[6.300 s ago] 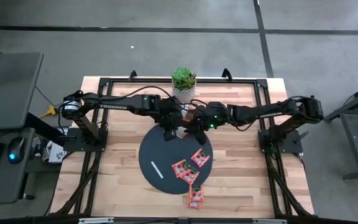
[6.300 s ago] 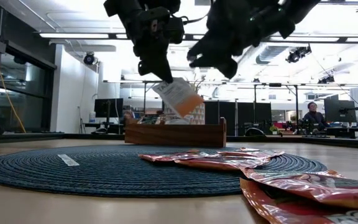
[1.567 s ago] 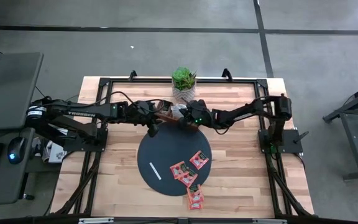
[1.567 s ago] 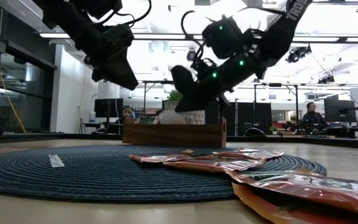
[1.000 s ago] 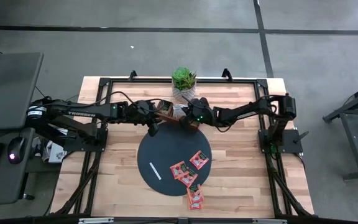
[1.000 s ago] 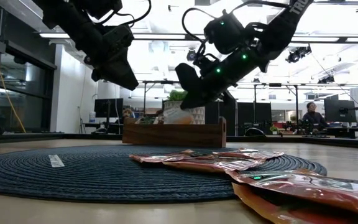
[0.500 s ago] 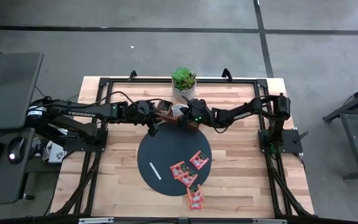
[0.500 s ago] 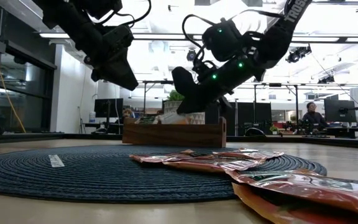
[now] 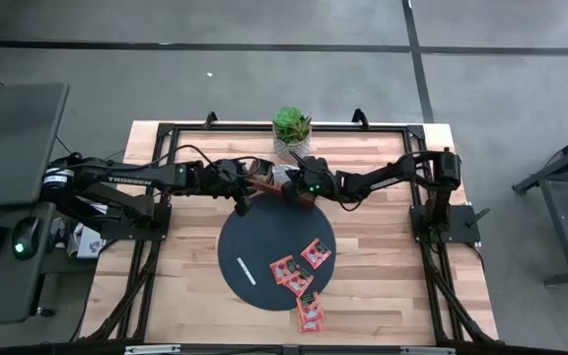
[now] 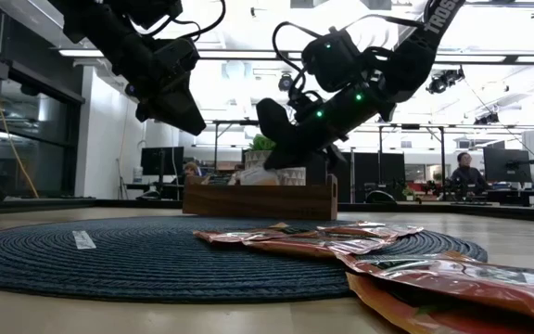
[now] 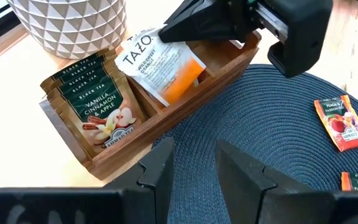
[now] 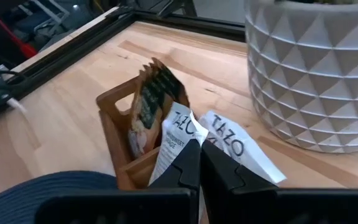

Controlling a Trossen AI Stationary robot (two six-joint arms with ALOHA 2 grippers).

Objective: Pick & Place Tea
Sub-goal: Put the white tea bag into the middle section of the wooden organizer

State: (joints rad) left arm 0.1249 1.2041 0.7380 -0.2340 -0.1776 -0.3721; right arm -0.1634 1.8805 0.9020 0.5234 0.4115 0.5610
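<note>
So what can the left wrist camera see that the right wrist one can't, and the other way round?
Only the left wrist view shows the red sachets lying on the dark mat, the right gripper from outside, and the left gripper, open and empty.

Only the right wrist view shows a second white sachet beside the held one.

Both show the wooden tray, the green sachets standing in it, the patterned white pot, and the white sachet pinched by the right gripper.

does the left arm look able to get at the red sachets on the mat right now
Probably yes: the red sachets lie bare on the mat, and the left gripper holds nothing, hovering at its far edge.
</note>
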